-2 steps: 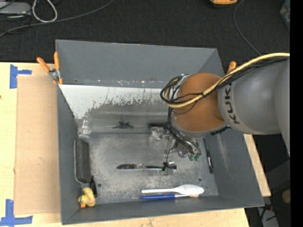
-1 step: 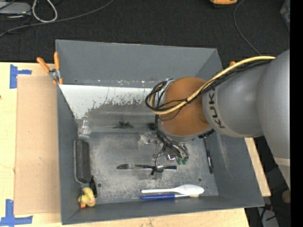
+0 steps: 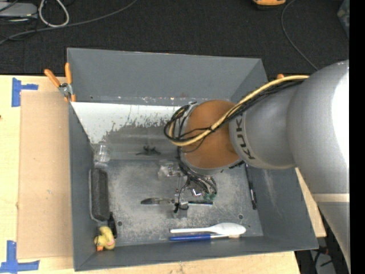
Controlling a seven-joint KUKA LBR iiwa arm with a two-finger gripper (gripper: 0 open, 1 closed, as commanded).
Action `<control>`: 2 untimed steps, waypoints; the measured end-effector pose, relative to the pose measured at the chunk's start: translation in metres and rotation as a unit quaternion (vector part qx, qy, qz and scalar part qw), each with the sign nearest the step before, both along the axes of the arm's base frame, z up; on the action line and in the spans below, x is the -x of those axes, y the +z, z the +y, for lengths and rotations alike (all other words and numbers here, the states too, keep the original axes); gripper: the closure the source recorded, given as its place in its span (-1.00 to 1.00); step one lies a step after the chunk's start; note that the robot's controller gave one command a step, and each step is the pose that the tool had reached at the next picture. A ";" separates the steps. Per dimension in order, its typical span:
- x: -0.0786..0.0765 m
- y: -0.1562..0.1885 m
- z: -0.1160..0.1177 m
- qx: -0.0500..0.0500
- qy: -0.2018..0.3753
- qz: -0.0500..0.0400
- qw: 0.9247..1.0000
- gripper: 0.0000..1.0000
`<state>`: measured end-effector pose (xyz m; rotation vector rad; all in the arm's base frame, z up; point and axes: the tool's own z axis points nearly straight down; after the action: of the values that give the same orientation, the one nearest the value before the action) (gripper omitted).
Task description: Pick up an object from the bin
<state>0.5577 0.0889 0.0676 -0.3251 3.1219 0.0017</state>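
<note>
Gripper (image 3: 181, 204) stands low at the middle of the grey bin (image 3: 165, 73); I cannot tell if it is released or clenched. Just left of it I see a thin dark piece (image 3: 155, 201) on the floor. A white spoon (image 3: 219, 230) lies by the front wall.

Black capitals reading "KUK" (image 3: 239, 137) stand on the arm's (image 3: 285, 124) grey link, just beside the orange cover (image 3: 208, 137), over the right half of the bin (image 3: 165, 76). The letters run down the link, and the word's end is hidden round its curve.
</note>
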 end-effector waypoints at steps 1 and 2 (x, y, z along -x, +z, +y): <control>0.007 0.002 -0.037 -0.001 0.047 0.003 0.999 1.00; 0.007 0.002 -0.037 -0.001 0.047 0.003 0.999 1.00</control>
<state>0.5503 0.0523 0.0700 -0.4709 3.1083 0.0045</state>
